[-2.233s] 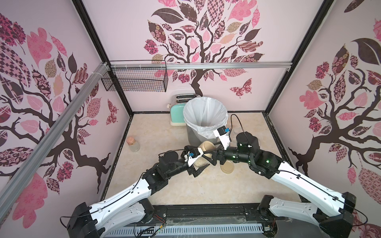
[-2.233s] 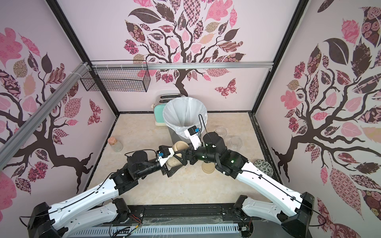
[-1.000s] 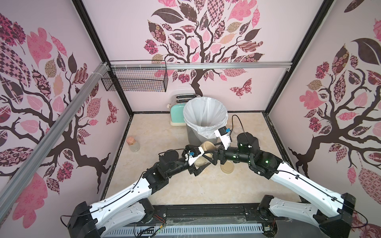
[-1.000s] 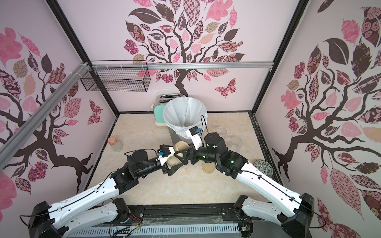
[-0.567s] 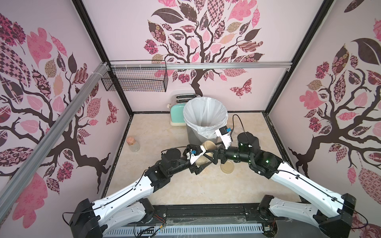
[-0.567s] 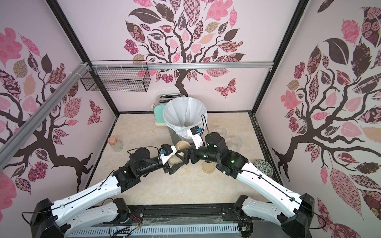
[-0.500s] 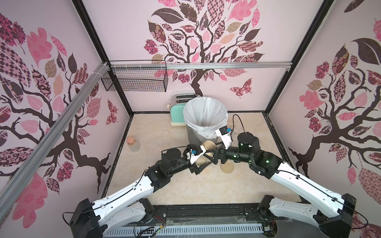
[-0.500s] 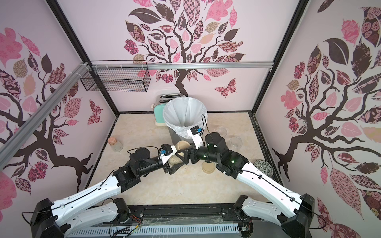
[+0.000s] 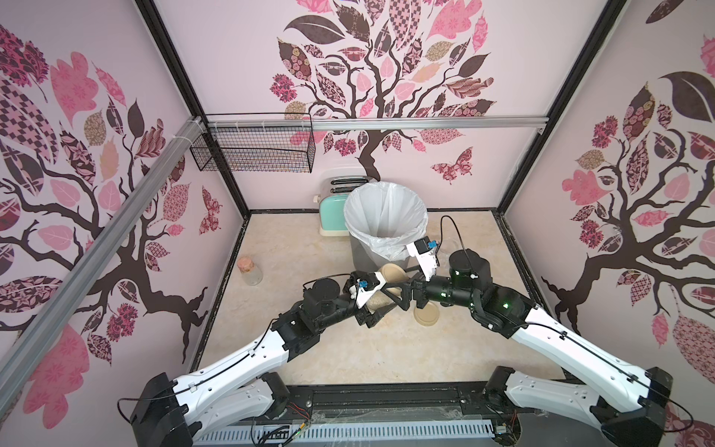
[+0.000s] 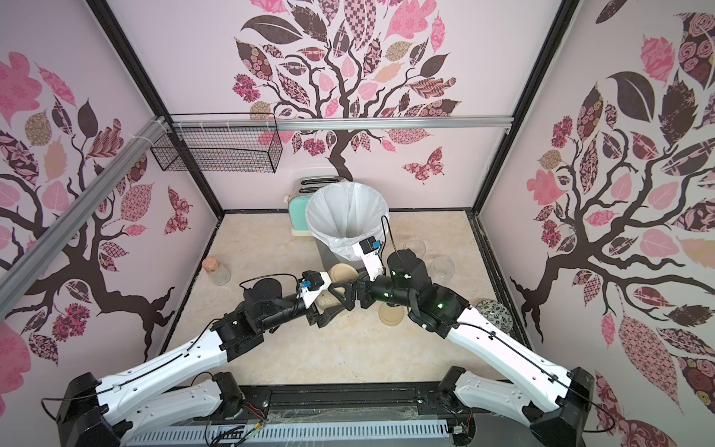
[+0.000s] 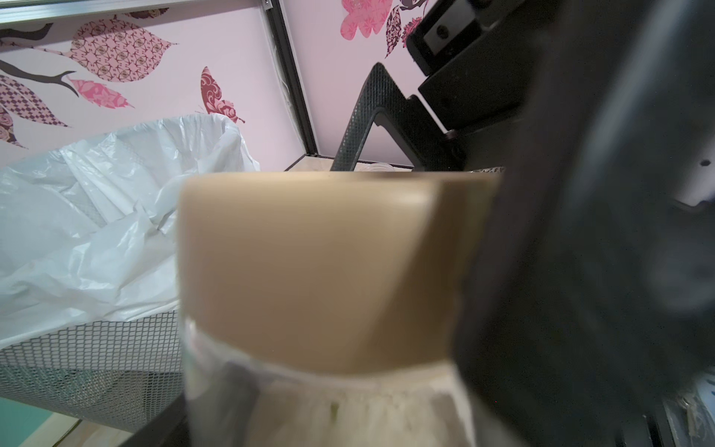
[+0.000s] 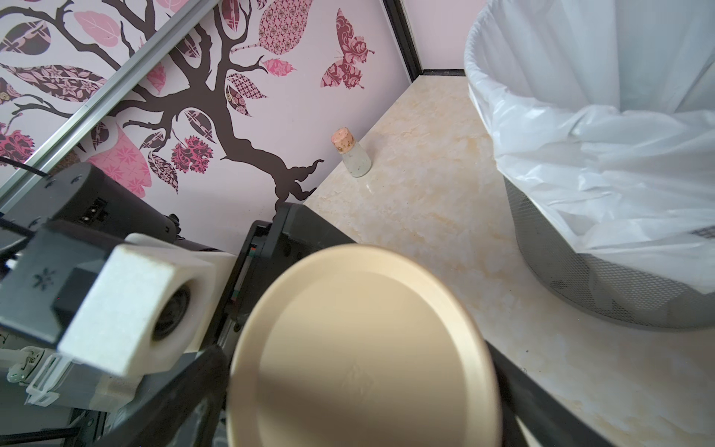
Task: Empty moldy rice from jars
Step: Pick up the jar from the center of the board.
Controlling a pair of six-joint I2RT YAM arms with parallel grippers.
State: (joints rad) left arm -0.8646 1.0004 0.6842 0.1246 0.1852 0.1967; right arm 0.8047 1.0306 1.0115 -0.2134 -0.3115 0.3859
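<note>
A clear glass jar of off-white moldy rice [image 9: 377, 304] [image 11: 367, 418] hangs tilted just in front of the bin, with my left gripper [image 9: 376, 309] shut on its body. Its beige lid [image 9: 392, 273] [image 10: 342, 273] [image 11: 309, 263] [image 12: 363, 356] is on the jar. My right gripper [image 9: 399, 291] [image 12: 363, 387] faces the lid, its jaws open wide. One finger [image 12: 174, 394] stands at each side of the rim, the other finger [image 12: 541, 406] just clear of it. Two empty lidless jars [image 10: 414, 245] [image 10: 442, 267] stand near the right wall.
A mesh bin with a white liner [image 9: 387, 193] [image 10: 346, 193] stands just behind the jar, a mint toaster [image 9: 332, 209] behind it. A loose beige lid [image 9: 426, 315] lies under my right arm. A cork-topped bottle [image 9: 249, 269] stands at the left wall, a patterned ceramic jar [image 10: 493, 311] at the right.
My left arm has held the jar almost still. The right arm has hardly moved.
</note>
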